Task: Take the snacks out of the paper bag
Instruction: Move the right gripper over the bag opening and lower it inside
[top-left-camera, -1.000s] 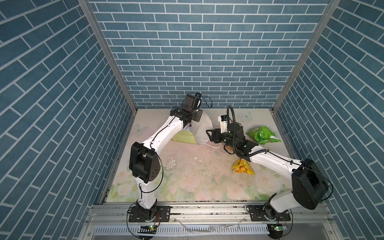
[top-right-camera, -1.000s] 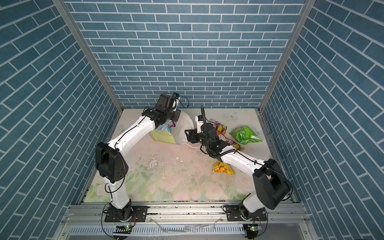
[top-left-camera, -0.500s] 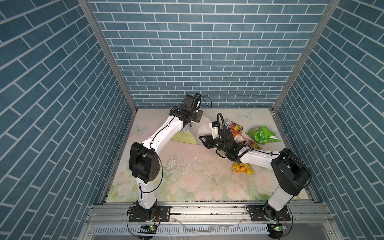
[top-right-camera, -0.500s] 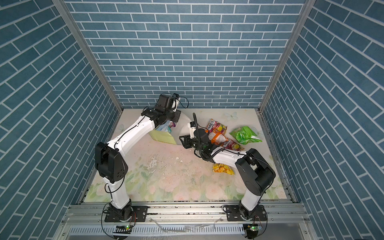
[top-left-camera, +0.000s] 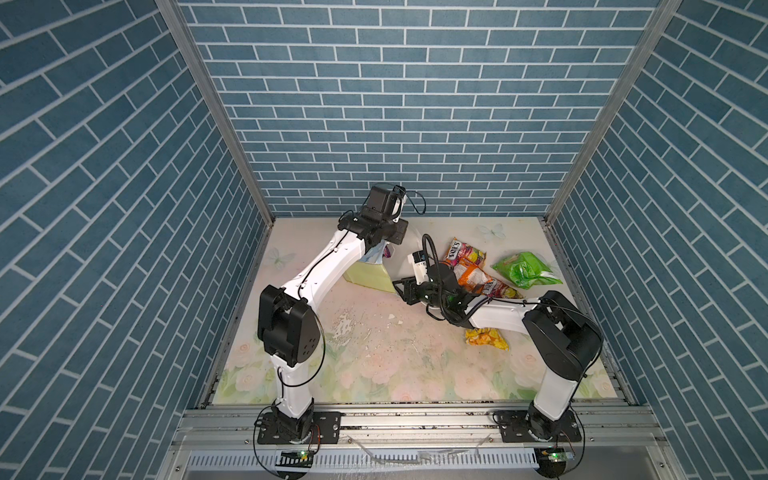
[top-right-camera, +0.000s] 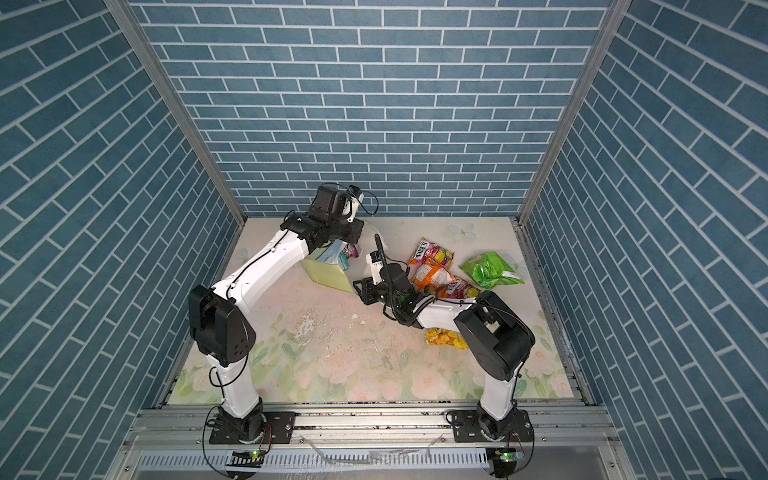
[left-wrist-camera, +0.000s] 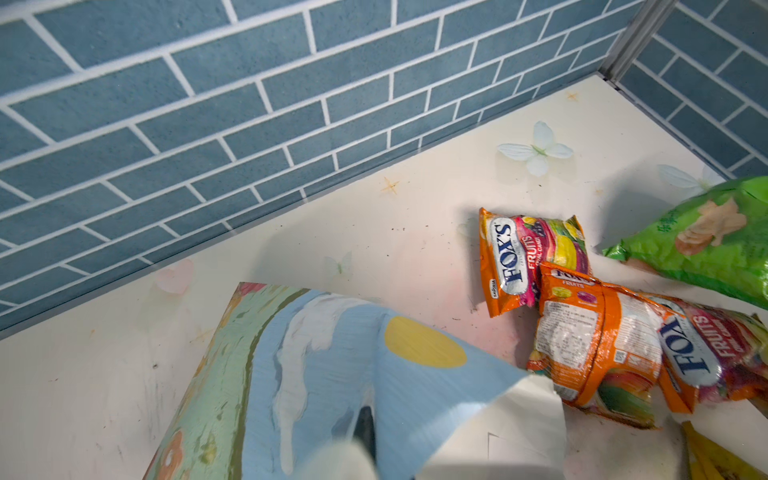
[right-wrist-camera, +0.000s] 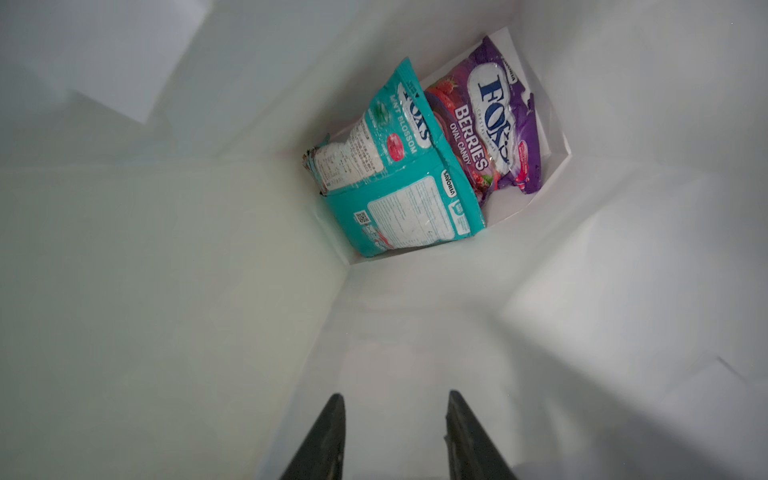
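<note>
Bag (right-wrist-camera: 166, 249) holds teal pkt (right-wrist-camera: 399, 199) + purple pkt (right-wrist-camera: 498, 124); right claw (right-wrist-camera: 395, 395) half-open, empty; left claw (left-wrist-camera: 363, 432) pinches it.

The paper bag (left-wrist-camera: 324, 365) was matt painted paper, the snack packets (left-wrist-camera: 598, 345) glossy crinkled plastic, the front rail (top-left-camera: 415, 415) bare metal.

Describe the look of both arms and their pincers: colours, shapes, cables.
The left arm and right arm share smooth white links, bulky black joint housings and black base plates. Thin black cables run along them; a stouter black hose loops over the right wrist. The right pincer has two dark, flat, tapering fingers.
</note>
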